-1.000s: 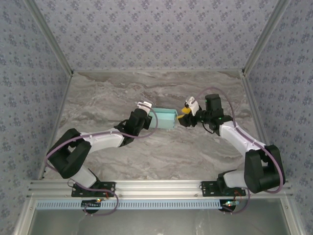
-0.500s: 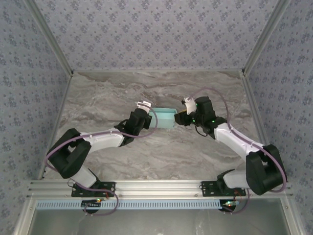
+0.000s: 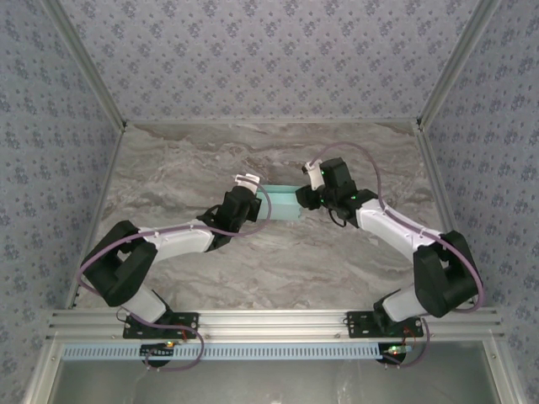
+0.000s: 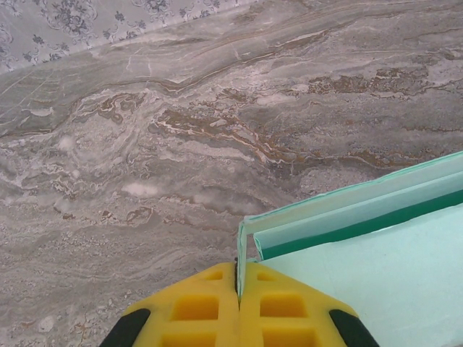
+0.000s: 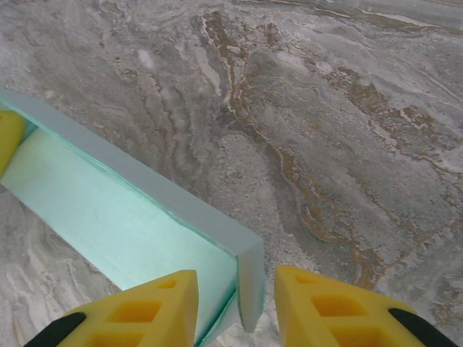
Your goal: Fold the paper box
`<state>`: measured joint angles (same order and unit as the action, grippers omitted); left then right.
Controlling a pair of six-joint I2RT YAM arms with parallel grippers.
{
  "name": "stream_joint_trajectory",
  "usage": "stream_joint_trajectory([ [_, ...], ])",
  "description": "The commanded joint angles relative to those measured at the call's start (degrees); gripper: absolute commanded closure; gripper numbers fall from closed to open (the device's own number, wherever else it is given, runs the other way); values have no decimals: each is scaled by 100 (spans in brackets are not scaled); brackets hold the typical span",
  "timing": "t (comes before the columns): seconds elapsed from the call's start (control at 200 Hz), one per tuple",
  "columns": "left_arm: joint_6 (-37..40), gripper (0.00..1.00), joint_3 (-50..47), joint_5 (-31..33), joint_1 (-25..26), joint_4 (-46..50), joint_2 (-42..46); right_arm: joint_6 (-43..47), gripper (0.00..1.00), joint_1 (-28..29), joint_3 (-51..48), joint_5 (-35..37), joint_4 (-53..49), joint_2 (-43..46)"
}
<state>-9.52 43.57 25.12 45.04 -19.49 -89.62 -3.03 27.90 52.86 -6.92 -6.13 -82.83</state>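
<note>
- Top external view: the paper box (image 3: 285,203) sits mid-table (image 3: 177,164), between the two arms, its long side running left to right.
- The box is pale aqua, shallow, with low raised walls and the open face up.
- The left gripper (image 3: 267,200) meets the box's left end; the right gripper (image 3: 301,199) meets its right end.
- Both arms reach inward from their bases at the near rail, with the elbows bent outward.
- Left wrist view: the left gripper (image 4: 237,283) has its yellow pads pressed together on the thin upright card wall at the box's (image 4: 376,253) end. No gap shows between pad and card, so it is clamped on the box.
- From this angle a folded edge strip, darker green on its underside, runs along the far wall. The pale floor panel lies to the right.
- Right wrist view: the right gripper (image 5: 235,278) straddles the end wall of the box (image 5: 130,210), one finger inside the box and one outside.
- Its jaws are parted. Bare table (image 5: 347,144) shows between the outer finger and the wall, so it is not clamped. Whether the inner finger touches the card, I cannot tell.
- At the box's far left end in this view, a yellow pad (image 5: 9,137) is up against the opposite wall.
- The table surface is grey-brown marble pattern.
</note>
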Motion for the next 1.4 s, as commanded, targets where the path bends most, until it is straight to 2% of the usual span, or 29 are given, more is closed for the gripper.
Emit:
stream_joint_trajectory([
  [0.0, -59, 100, -91, -130, 5, 859, -285, 101, 65, 44, 251, 286, -339, -126],
  [0.13, -62, 100, -86, -104, 10, 872, -284, 48, 67, 91, 334, 253, -445, -235],
  [0.19, -72, 100, -86, -90, 5, 879, -292, 1, 73, 117, 380, 252, -506, -260],
  [0.35, -87, 100, -69, -86, 7, 885, -314, -167, 78, 212, 516, 322, -688, -261],
  [0.64, -188, 100, -37, -50, 7, 895, -380, -707, 79, 483, 1345, 655, -1795, -585],
  [0.954, -211, 100, -41, 26, 5, 932, -389, -1077, 84, 818, 1368, 995, -1811, -623],
  [1.394, -279, 100, -15, 25, 5, 956, -437, -1641, 86, 950, 1793, 644, -2067, -892],
])
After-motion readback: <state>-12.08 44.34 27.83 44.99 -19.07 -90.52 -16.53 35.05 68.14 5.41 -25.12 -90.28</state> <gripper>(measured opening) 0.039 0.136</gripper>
